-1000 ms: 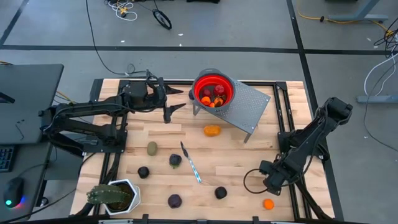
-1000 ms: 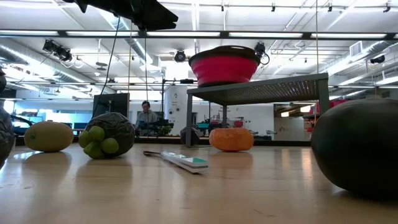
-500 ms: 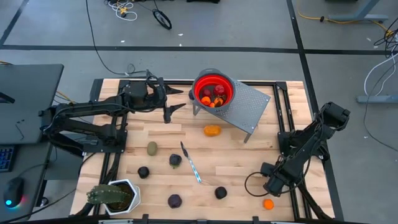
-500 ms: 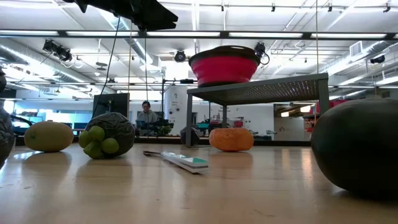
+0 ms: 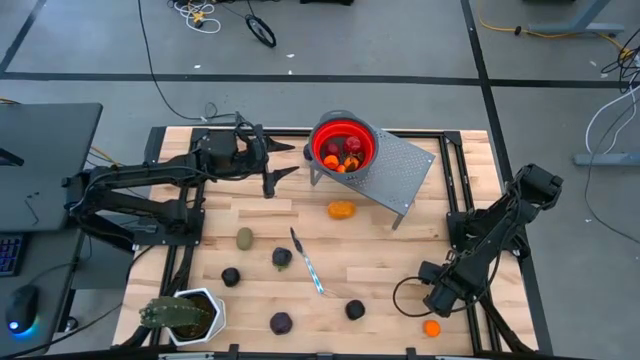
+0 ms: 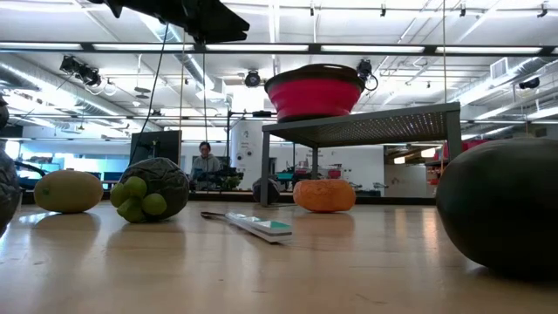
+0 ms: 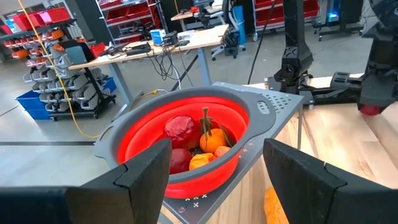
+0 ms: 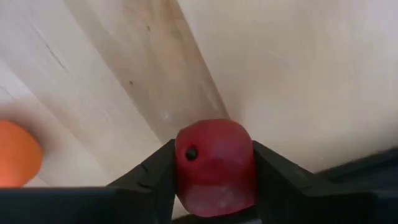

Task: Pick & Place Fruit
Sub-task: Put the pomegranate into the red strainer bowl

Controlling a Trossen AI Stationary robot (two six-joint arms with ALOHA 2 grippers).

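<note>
My right gripper (image 5: pixel 437 297) points down near the table's near right corner, shut on a small red fruit (image 8: pixel 214 163). An orange fruit (image 5: pixel 431 327) lies just beside it (image 8: pixel 15 152). My left gripper (image 5: pixel 283 162) hangs open above the far left of the table, facing the red bowl (image 7: pixel 186 134), with nothing between its fingers. That bowl (image 5: pixel 343 150) holds several red and orange fruits and stands on a grey perforated stand (image 5: pixel 405 172). More fruit rests on the wood: an orange one (image 5: pixel 342 210), an olive one (image 5: pixel 245 238) and several dark ones (image 5: pixel 282 258). My right gripper pinches the red fruit's two opposite sides (image 8: pixel 180 168) between its two fingers (image 8: pixel 273 171). The fingers come from above, pointing down. The wooden table top lies right behind the fruit; whether the fruit still rests on it I cannot tell.
A silver-and-teal knife (image 5: pixel 308 262) lies mid-table. A spiky green plant in a white pot (image 5: pixel 182 315) stands at the near left corner. A black cable (image 5: pixel 405 290) loops on the table beside my right gripper. A large dark fruit (image 6: pixel 501 209) sits close to the low camera.
</note>
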